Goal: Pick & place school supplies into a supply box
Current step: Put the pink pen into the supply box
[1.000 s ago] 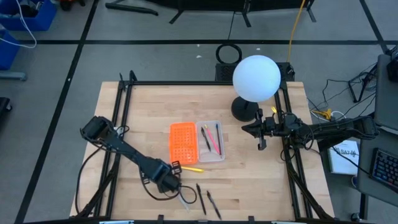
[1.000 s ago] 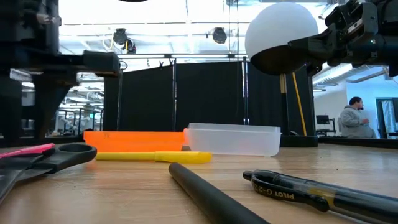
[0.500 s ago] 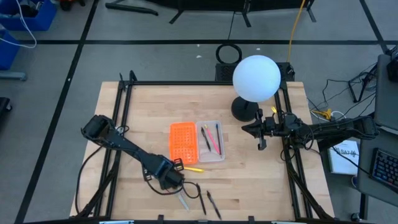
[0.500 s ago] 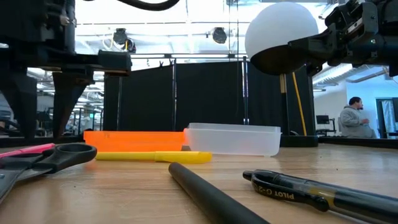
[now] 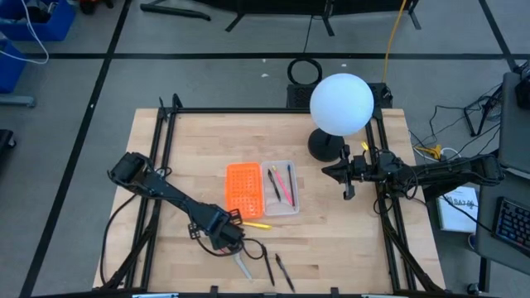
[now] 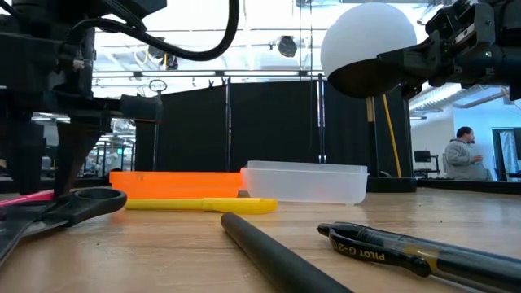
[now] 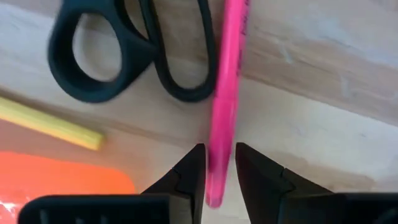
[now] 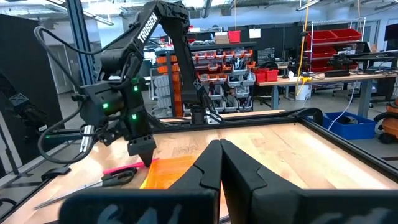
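A pink pen (image 7: 225, 93) lies on the table beside black-handled scissors (image 7: 127, 56). My left gripper (image 7: 219, 171) points down over the near left of the table (image 5: 222, 236), open, with a finger close on each side of the pen's end. A yellow pen (image 5: 257, 224) lies by the supply box, whose orange half (image 5: 243, 190) joins a whitish tray (image 5: 282, 187) with pens inside. Two black pens (image 5: 277, 270) lie near the front edge. My right gripper (image 8: 219, 152) waits shut at the table's right (image 5: 328, 170). My left gripper comes from above, pointing down, its fingers (image 7: 194, 169) lying across the pink pen's end (image 7: 217, 190), which rests flat on the table. Whether the fingers touch the pen, I cannot tell.
A white globe lamp (image 5: 341, 103) stands at the far right of the table. A black frame (image 5: 166, 157) runs along the table's sides. A person (image 6: 466, 155) stands in the room beyond. Bare wood lies left of the orange half.
My left gripper has sunk toward the pink pen and drifted a little toward the table's far edge, uncovering the scissors' blades in the high view. The pens, scissors and box have stayed where they were.
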You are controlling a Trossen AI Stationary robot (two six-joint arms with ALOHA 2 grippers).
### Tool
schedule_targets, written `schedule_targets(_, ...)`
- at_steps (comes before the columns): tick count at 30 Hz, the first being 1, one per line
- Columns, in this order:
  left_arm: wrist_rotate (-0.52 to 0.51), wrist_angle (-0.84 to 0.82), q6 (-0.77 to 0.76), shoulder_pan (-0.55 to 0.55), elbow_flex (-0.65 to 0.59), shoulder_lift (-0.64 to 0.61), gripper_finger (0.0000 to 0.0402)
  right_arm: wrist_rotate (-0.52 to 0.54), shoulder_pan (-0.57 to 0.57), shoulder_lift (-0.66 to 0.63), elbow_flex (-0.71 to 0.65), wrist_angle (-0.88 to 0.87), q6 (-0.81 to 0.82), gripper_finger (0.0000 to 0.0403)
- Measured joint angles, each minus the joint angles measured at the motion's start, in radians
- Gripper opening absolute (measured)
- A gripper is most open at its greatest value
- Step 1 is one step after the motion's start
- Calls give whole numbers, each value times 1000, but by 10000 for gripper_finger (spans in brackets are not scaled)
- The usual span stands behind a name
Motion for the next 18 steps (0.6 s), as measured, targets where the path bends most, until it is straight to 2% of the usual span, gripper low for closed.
schedule_targets(5, -7, 110, 46, -11, -44, -4, 93, 0, 0, 0, 0, 0, 0, 0)
schedule_targets(11, 1, 141, 68, -22, -95, -8, 91, 0, 0, 0, 0, 0, 0, 0)
schedule_targets(16, -9, 125, 47, -42, -88, -5, 42, 0, 0, 0, 0, 0, 0, 0)
schedule_targets(18, -12, 117, 41, -50, -78, -3, 41, 0, 0, 0, 0, 0, 0, 0)
